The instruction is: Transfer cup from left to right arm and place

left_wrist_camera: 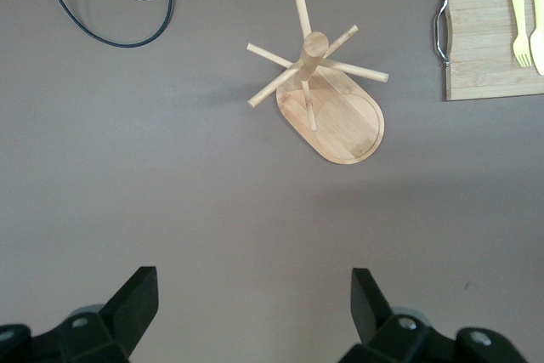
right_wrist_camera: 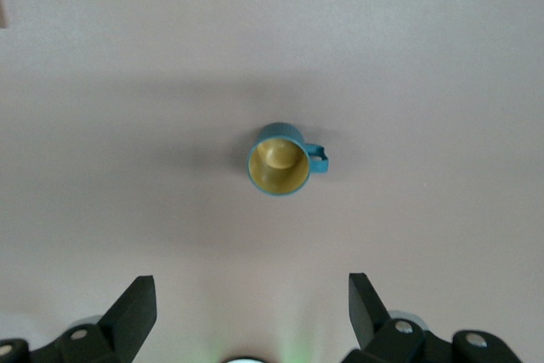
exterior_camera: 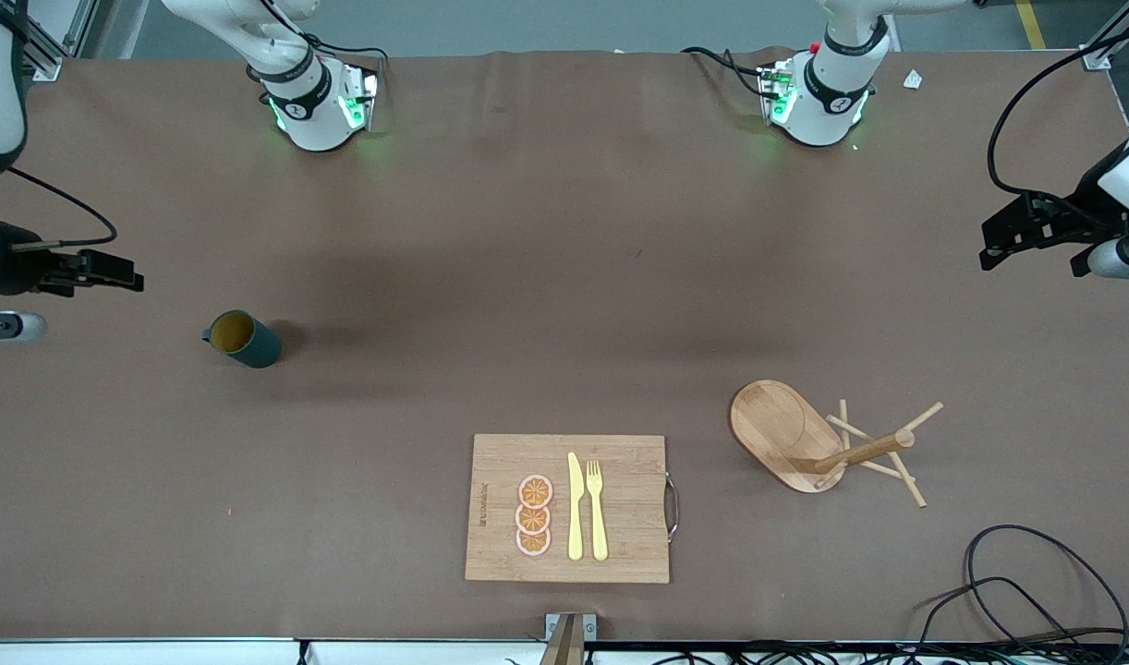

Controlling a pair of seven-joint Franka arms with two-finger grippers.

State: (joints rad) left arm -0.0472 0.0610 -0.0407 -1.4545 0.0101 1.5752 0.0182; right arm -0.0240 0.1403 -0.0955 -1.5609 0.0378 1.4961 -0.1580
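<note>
The cup (exterior_camera: 241,339) is a dark teal mug with an ochre inside. It stands upright on the brown table toward the right arm's end, and the right wrist view looks down into the cup (right_wrist_camera: 278,159) with its handle to one side. My right gripper (exterior_camera: 126,275) hangs open over the table edge at that end, well apart from the cup; its fingers (right_wrist_camera: 136,303) hold nothing. My left gripper (exterior_camera: 994,247) hangs open and empty over bare table at the left arm's end, and its fingers (left_wrist_camera: 140,295) frame only tabletop.
A wooden peg rack (exterior_camera: 805,439) on an oval base stands toward the left arm's end, also seen as the rack (left_wrist_camera: 336,104) from the left wrist. A cutting board (exterior_camera: 500,462) near the front edge carries a yellow knife, fork and orange slices. Black cables (exterior_camera: 1017,591) lie at the front corner.
</note>
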